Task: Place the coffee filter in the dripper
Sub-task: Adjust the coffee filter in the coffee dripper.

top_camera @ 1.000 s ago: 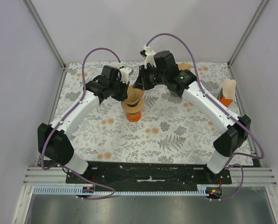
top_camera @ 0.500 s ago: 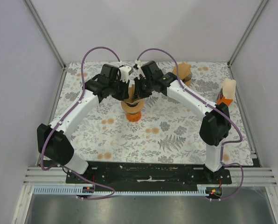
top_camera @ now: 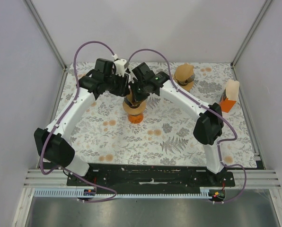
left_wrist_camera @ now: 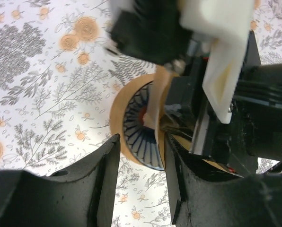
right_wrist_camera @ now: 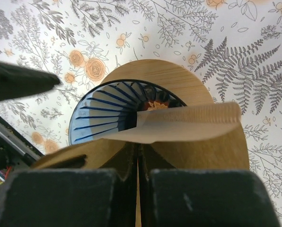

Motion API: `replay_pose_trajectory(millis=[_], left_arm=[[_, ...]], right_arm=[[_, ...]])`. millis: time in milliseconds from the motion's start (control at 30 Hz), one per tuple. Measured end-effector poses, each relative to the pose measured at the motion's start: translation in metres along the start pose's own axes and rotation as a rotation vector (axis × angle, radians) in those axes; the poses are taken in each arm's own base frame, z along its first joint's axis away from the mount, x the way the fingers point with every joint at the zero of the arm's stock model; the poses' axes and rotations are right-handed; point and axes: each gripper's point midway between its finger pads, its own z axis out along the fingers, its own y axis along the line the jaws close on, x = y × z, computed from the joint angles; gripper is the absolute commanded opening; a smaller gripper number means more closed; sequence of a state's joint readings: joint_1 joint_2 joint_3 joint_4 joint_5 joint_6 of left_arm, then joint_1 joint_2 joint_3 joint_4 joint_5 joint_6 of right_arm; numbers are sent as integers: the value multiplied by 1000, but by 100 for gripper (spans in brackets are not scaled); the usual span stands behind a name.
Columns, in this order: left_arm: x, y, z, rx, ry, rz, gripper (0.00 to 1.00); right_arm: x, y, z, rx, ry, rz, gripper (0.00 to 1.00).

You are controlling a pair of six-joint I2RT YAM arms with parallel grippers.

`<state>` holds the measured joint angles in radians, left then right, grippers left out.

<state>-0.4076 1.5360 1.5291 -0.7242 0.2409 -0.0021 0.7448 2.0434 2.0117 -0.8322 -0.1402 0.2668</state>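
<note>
**Coffee filter [right_wrist_camera: 188,124] is at the mouth of the dripper [right_wrist_camera: 96,118], but not sitting in it yet**

The brown paper filter is pinched in the right gripper [right_wrist_camera: 137,175]. That gripper's two fingers are pressed tight together with the paper caught between them. From the right wrist camera, a flap of the paper with a crinkly edge reaches across the top of the dripper. The blue ribs inside the dripper show on one side, so the paper does not cover the whole cup. From the left wrist camera, the paper looks thin and on its edge, dipping down toward the middle of the cup.

The left gripper [left_wrist_camera: 140,161] is just beside the dripper. Its fingers stand apart and hold nothing.

The dripper stands upright on the flowery table [top_camera: 179,137], and both arms meet right over it.

So the job looks partly done. The filter has been picked up and brought to the right place, and its lower part seems to be going into the cup. I cannot tell how deep it goes. What is left, I think, is to spread the paper open, push it down so it lies against the blue ribs, and then let go. The paper is soft and bends easily, so it could fold over or pop back up when it is let go.
</note>
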Motion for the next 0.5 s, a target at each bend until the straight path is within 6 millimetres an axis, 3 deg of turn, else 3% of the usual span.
replay_pose_trajectory(millis=[300,500], left_arm=[[-1,23,-14,-51,-24,-123,48],[20,26,-7,-44,11,-209,46]], right_arm=[[15,4,21,55,72,-68,0],[21,0,30,100,108,-116,0]])
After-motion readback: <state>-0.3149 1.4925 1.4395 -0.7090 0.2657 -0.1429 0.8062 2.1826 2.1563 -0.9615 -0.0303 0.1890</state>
